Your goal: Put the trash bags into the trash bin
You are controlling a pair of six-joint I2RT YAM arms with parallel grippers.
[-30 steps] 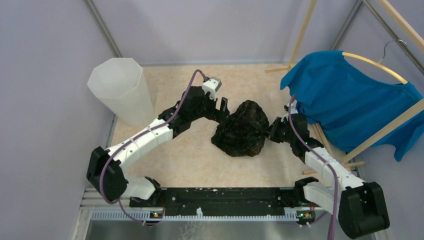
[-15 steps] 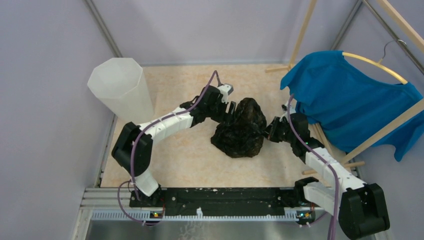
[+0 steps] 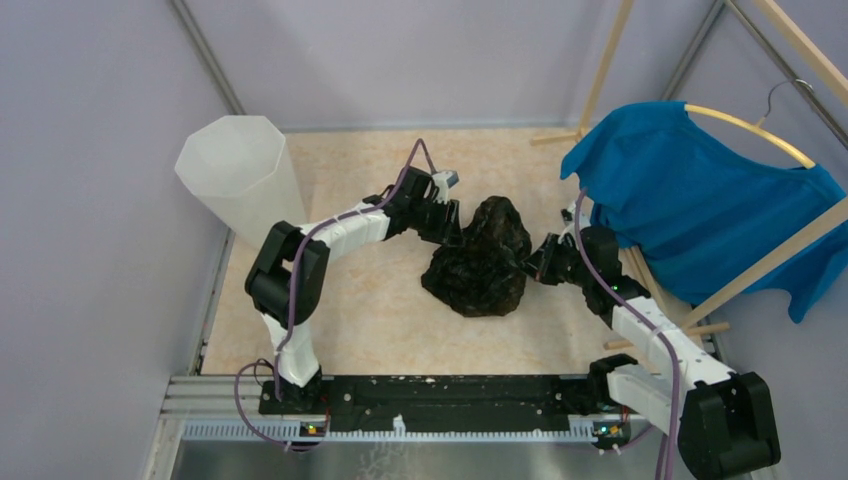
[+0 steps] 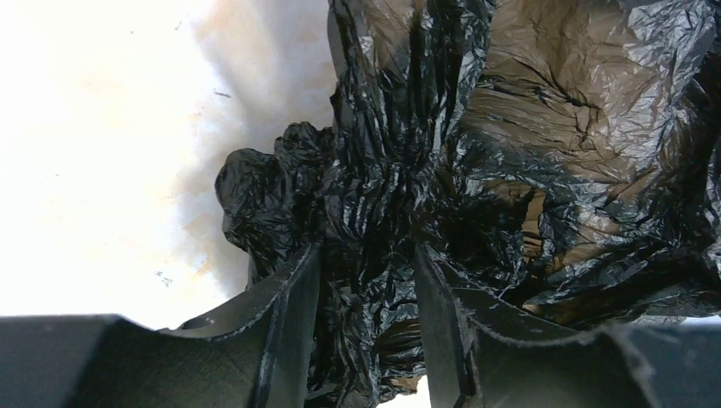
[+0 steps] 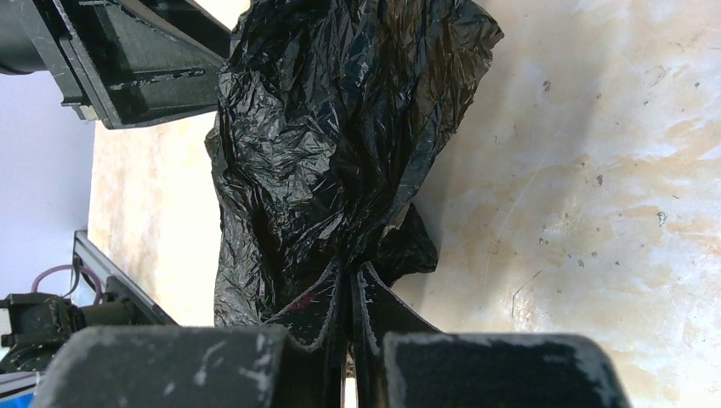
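The trash bag [image 3: 485, 255], a crumpled glossy black heap, lies on the beige floor mid-table. My left gripper [image 3: 455, 225] is at its left upper side. In the left wrist view the bag [image 4: 527, 127] bunches between the spread fingers of the left gripper [image 4: 366, 263], which is open around the folds. My right gripper [image 3: 535, 268] is at the bag's right side. In the right wrist view the right gripper [image 5: 350, 272] is shut on a pinch of the bag [image 5: 332, 127]. The translucent white trash bin [image 3: 240, 175] stands upright at the far left, apart from both grippers.
A blue T-shirt [image 3: 700, 210] hangs on a wooden rack [image 3: 780, 250] at the right, close behind my right arm. Grey walls close in the back and left. The left arm's wrist [image 5: 136, 59] shows beyond the bag in the right wrist view.
My left arm has drawn its elbow in and lowered its gripper onto the bag's left side. The right gripper has stayed clamped on the bag.
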